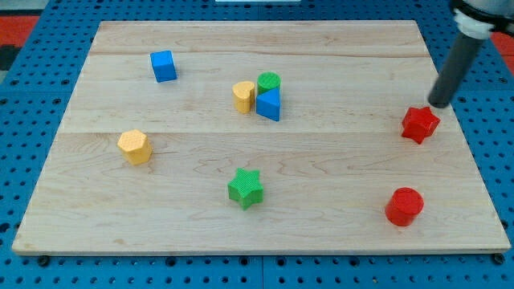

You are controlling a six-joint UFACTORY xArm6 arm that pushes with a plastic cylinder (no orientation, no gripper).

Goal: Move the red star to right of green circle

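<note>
The red star [420, 124] lies near the board's right edge, at mid height. The green circle [269, 82] stands at the upper middle, touching a blue triangular block [270, 104] below it and a yellow block [243, 96] to its left. My tip [440, 104] is just above and to the right of the red star, very close to it or touching it. The rod rises toward the view's top right corner.
A blue cube [163, 66] sits at the upper left. A yellow hexagon [135, 147] lies at the left. A green star [246, 188] is at the lower middle. A red cylinder [403, 206] is at the lower right. The wooden board [120, 217] rests on a blue pegboard.
</note>
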